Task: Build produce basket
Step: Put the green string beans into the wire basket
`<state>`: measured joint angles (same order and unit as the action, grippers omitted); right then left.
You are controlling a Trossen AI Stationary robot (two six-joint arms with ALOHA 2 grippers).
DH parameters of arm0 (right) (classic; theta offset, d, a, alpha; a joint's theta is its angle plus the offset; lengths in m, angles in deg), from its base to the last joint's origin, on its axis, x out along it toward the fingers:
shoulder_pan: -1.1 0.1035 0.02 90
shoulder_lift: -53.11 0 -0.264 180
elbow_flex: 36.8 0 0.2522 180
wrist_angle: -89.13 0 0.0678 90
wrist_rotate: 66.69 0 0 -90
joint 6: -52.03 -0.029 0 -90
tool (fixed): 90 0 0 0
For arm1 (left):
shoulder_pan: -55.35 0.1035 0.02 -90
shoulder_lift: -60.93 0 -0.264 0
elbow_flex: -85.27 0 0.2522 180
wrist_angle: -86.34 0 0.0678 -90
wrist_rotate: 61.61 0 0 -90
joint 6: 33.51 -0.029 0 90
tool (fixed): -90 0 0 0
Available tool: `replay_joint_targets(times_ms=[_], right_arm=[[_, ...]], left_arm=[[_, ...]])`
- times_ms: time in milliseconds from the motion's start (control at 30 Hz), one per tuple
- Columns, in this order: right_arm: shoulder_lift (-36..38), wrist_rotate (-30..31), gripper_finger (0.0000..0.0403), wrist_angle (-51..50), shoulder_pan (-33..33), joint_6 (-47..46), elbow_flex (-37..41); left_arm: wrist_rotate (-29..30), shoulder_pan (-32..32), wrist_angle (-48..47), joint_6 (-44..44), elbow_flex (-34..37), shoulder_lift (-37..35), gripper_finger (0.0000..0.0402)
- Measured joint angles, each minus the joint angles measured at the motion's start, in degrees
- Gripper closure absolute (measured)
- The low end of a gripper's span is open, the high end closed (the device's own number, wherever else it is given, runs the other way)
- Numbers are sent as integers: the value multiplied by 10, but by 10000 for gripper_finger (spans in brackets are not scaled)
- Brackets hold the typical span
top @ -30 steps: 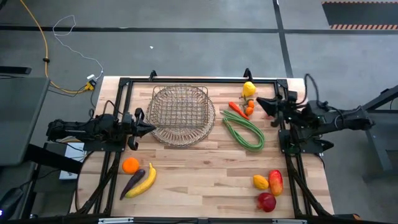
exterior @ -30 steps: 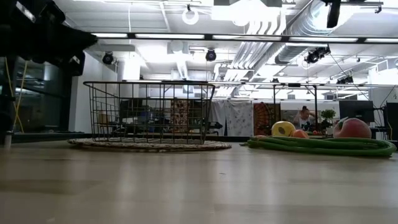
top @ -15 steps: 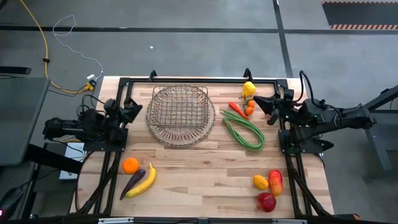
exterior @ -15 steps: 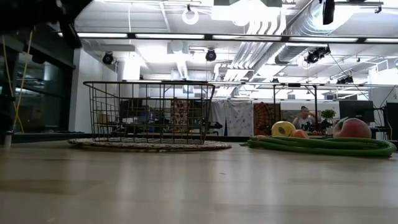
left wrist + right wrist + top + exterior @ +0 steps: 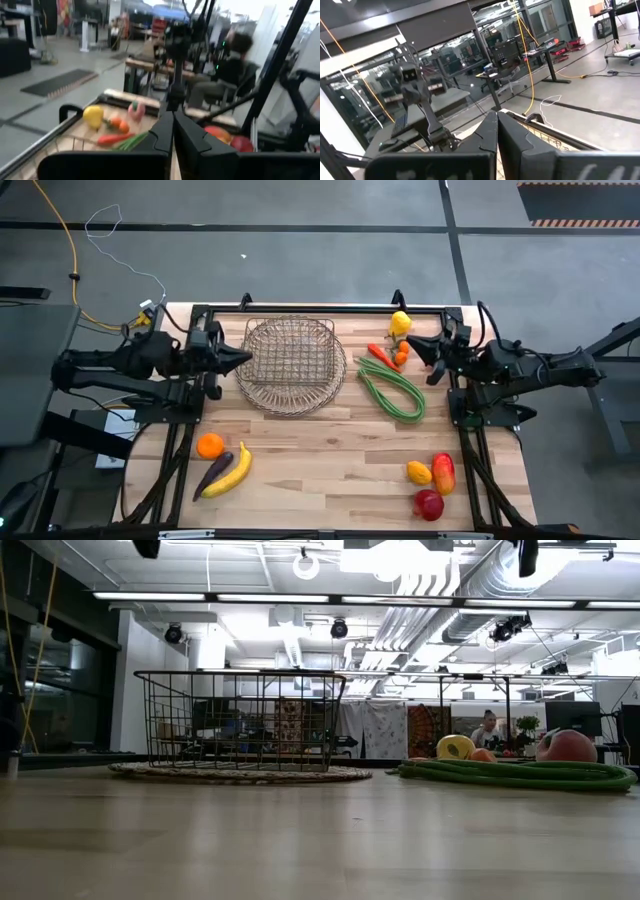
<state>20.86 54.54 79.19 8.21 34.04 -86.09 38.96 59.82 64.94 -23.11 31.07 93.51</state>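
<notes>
basket centre back of table, beans right, banana front-left

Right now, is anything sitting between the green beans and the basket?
Nothing visible. In the high view, bare table separates the green beans from the basket; the chilli lies beside the beans, off that line.

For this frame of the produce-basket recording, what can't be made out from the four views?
- Small orange pieces by the yellow lemon: too small in the high view to identify.
- Left gripper: the left wrist view is blurred, and its fingers cover the table ahead.
- Right gripper: its own fingers hide most of the table.
</notes>
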Motion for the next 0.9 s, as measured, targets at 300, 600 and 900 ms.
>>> replay_joint_targets(times_ms=[300,600,900], right_arm=[[0,-1,366,-74,0,-47,0],[-48,-28,276,-156,-25,-144,-15],[-197,-134,184,-418,-71,-182,-166]], left_arm=[[12,0,1,32,0,2,398],[30,0,-2,14,1,2,398],[31,0,-3,14,1,2,398]])
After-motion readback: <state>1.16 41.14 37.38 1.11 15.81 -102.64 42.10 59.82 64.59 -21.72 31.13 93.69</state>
